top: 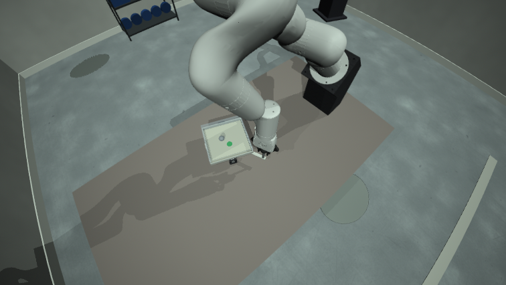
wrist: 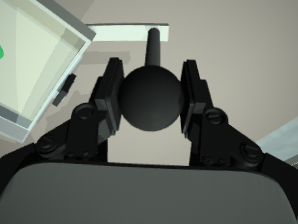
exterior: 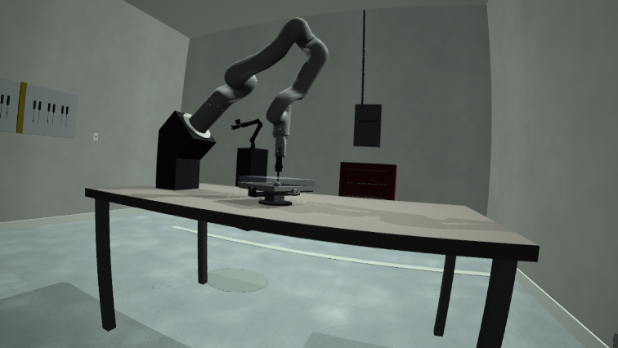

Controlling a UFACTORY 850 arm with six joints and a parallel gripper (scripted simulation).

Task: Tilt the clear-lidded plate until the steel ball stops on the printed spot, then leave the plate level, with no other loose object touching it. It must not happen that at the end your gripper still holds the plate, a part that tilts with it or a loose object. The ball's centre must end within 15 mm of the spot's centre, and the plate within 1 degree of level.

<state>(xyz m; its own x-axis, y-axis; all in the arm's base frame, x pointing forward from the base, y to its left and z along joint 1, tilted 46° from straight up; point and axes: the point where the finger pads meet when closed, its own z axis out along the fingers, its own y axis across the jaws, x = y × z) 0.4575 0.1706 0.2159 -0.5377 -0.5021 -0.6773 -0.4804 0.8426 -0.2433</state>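
Observation:
The square clear-lidded plate [top: 227, 140] sits on a small dark stand on the table. Inside it the steel ball [top: 221, 138] lies a little up and left of the green printed spot [top: 229, 144], close to it but not on it. My gripper [top: 264, 151] stands at the plate's right corner, pointing down. In the wrist view my gripper [wrist: 152, 75] is shut on a black round handle knob [wrist: 150, 100] whose stem runs to a pale tab joined to the plate [wrist: 33, 63]. From the side the plate [exterior: 276, 181] looks close to level.
The arm's black base block [top: 330, 85] stands at the back right of the table. The arm's links hang over the table behind the plate. The table edge runs well away from the plate on all sides but one.

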